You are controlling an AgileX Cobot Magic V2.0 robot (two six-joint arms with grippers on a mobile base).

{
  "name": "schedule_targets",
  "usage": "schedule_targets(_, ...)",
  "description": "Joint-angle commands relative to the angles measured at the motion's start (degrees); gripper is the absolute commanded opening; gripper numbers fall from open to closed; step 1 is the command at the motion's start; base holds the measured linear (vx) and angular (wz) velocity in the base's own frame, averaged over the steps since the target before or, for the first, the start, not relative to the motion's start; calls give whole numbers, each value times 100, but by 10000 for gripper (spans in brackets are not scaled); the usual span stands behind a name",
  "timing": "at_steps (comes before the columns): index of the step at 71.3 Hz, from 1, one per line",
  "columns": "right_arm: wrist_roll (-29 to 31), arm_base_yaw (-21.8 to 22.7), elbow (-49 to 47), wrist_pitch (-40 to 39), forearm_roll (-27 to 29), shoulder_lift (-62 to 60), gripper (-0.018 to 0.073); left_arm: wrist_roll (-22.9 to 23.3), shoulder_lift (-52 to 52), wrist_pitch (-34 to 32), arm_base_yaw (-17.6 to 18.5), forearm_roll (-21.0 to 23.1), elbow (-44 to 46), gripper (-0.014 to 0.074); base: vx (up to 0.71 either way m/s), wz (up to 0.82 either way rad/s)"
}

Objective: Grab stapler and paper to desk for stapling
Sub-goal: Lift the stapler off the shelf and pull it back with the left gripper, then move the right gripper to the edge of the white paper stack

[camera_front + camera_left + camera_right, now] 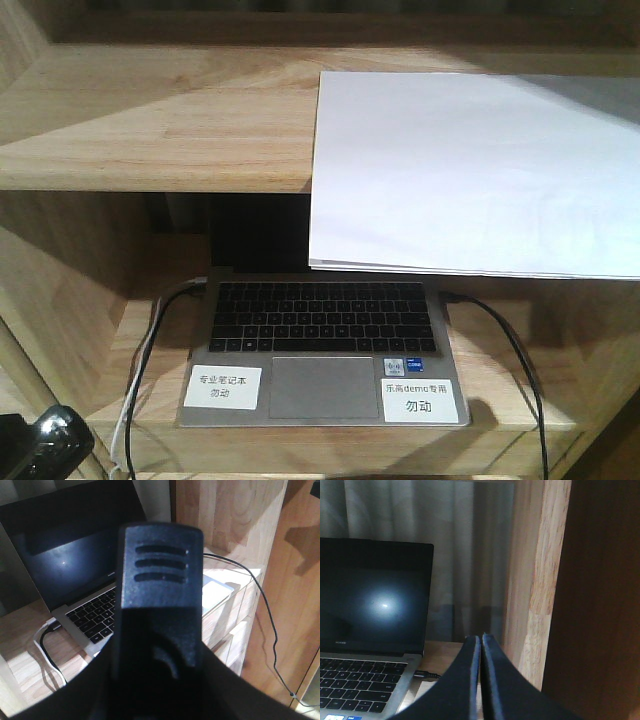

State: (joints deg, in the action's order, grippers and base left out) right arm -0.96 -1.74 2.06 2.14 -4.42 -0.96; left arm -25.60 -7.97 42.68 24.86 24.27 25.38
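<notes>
The paper, a thin stack of white sheets, lies on the upper shelf board at the right and overhangs its front edge. The stapler, black with three slots on top, fills the left wrist view, and my left gripper is shut on it, its dark jaws flanking it low in the frame. That gripper shows as a black shape at the front view's bottom left corner. My right gripper is shut with nothing in it, beside the shelf's wooden upright. The desk is out of view.
An open laptop with two white labels sits on the lower shelf board, under the paper's overhang. Cables run off both its sides. A wooden upright stands just right of the right gripper.
</notes>
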Motion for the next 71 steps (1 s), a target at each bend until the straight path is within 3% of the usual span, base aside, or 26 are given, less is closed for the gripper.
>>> schedule_targets(1,18,-9,-26,-421,-49,-13,-10,51,-83,-585,19,232,172,-6,0,0)
schedule_targets(19,18,-9,-26,-421,-56,-13,-10,51,-83,-585,19,232,172,-6,0,0)
schedule_targets(38,-210,-9,-26,-468,-512,-13,-10,51,-83,-585,19,232,172,-6,0,0)
schedule_targets(45,-1319,-9,-26,-496,-390,-13,-10,51,-83,-579,19,232,172,-6,0,0)
schedule_targets(60,-5616,-9,-26,-575,-559,-13,-10,51,-83,-579,19,232,172,-6,0,0)
schedule_targets(71,-8171,-9,-26,-569,-718,-13,-10,51,-83,-579,19,232,172,-6,0,0)
